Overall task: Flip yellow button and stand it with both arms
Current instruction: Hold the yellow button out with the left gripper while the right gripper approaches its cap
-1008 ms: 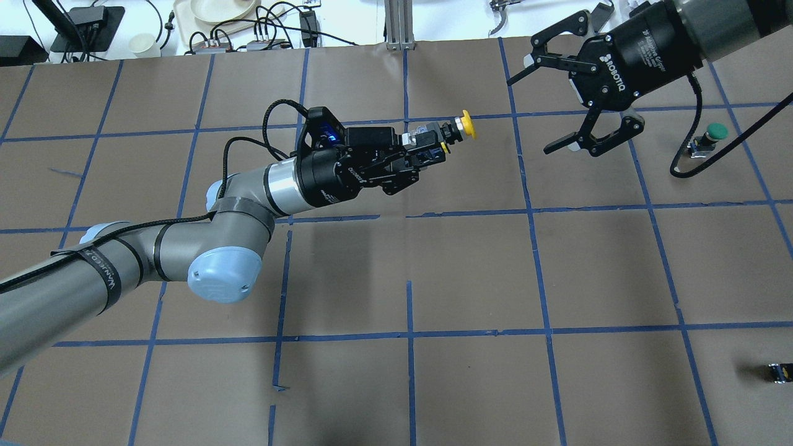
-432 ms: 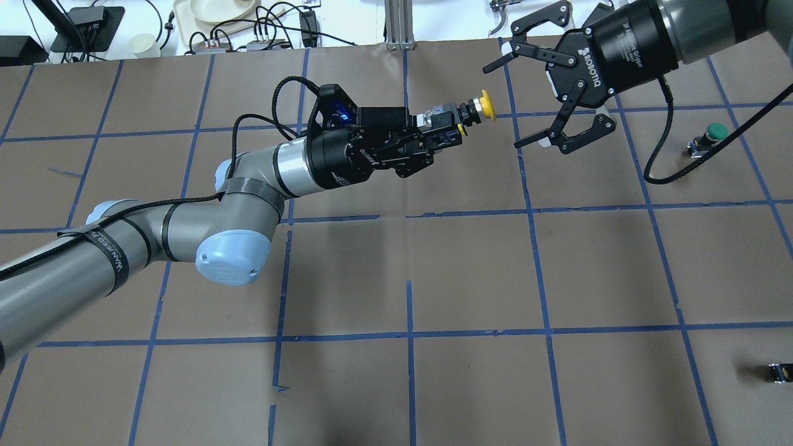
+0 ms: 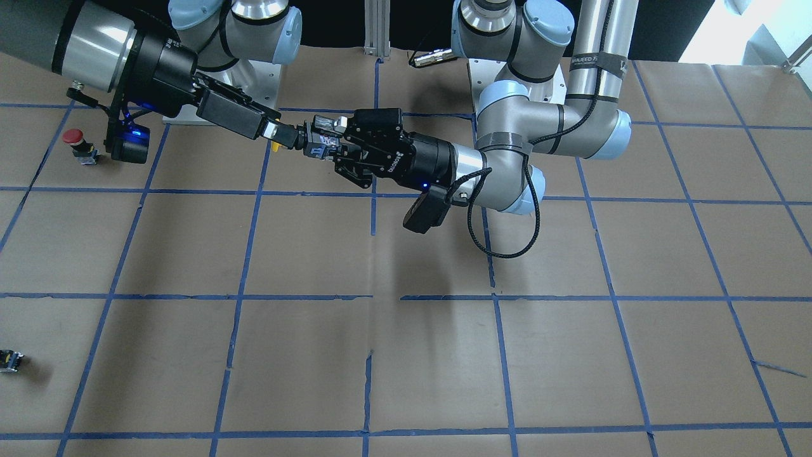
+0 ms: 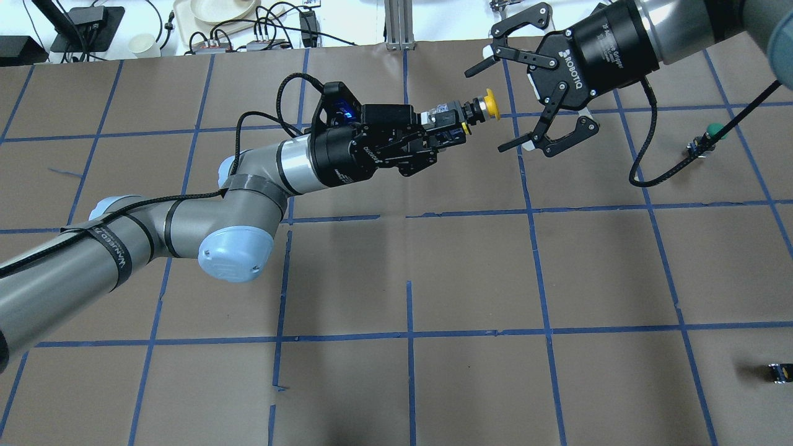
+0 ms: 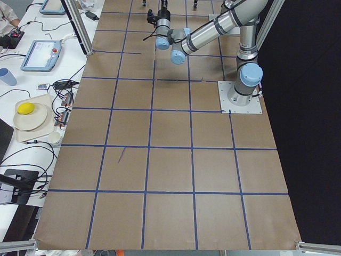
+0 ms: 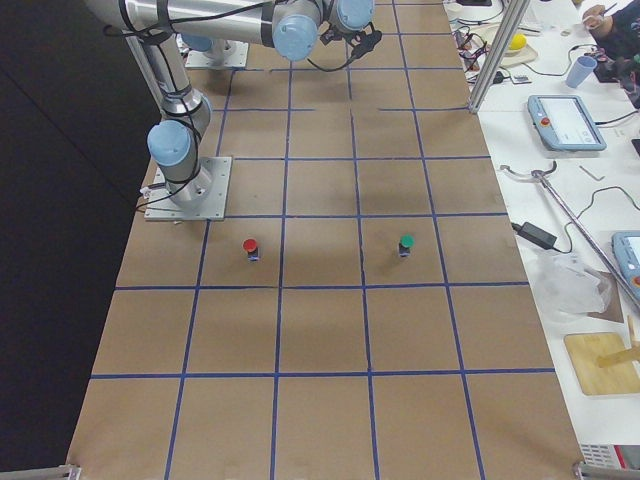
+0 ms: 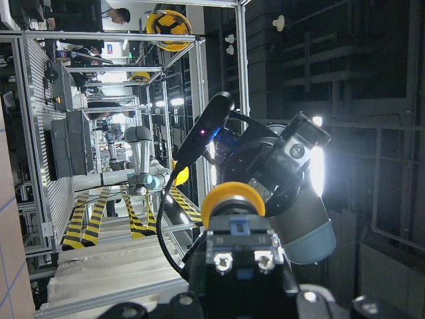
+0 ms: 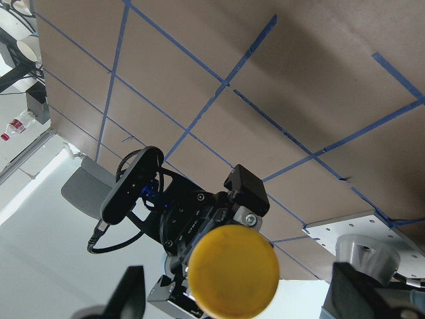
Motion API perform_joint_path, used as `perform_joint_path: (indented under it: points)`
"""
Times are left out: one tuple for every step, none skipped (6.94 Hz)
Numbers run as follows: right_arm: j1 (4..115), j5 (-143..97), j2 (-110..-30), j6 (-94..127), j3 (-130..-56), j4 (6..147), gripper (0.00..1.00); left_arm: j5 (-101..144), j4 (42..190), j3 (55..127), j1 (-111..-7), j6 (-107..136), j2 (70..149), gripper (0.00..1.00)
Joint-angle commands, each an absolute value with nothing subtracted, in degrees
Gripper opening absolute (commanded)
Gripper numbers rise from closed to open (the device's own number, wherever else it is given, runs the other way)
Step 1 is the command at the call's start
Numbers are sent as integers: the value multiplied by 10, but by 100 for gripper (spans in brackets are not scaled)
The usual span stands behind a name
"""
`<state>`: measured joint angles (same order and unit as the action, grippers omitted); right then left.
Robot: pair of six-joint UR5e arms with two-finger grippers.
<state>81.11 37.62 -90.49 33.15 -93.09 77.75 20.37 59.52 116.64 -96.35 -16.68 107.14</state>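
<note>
The left gripper (image 4: 449, 127) is clamped tight on the black body of the yellow button (image 4: 490, 103) and holds it in the air above the table (image 4: 471, 272). The button lies roughly level, with its cap turned away from that gripper and towards the right gripper (image 4: 489, 108).

The right gripper is spread wide and has hold of nothing. In the overhead view the cap sits between its two fingertips, about level with them and touching neither. The right wrist view shows the same: the cap (image 8: 232, 269) fills the middle, with a finger (image 8: 129, 296) well out to one side, its mate well out to the other, and a clear gap on both. From the left wrist camera the cap (image 7: 234, 199) rises just past the button's body, and the right arm's dark bulk stands close behind it.

The table is covered in brown paper marked off in squares by blue tape. On the robot's right side a green button (image 4: 717, 130) and a red button (image 3: 73, 136) stand upright, well apart from each other and from the grippers.

Beyond the far edge runs a white bench (image 4: 446, 18) with tangled cables (image 4: 272, 25), a tray (image 4: 179, 15) and a cup (image 4: 144, 44).
</note>
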Motion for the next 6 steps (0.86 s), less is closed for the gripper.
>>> perform_joint_path:
  points:
    - [809,380,-904,333,-933,781,89,203,598,1175,-965,-167,1069,5]
    - [809,381,-904,334,-933,780,82,203,597,1174,-965,-167,1069,5]
    - [809,381,-904,334,-933,780,71,203,596,1171,-965,-166,1072,6]
    - [809,381,-904,335,-933,779,61,203,596,1172,-966,-166,1072,6]
    - [805,381,-904,335,-935,774,47,203,596,1172,-965,-166,1072,6]
    - [805,381,-904,337,-935,773,30,203,596,1173,-965,-166,1072,6]
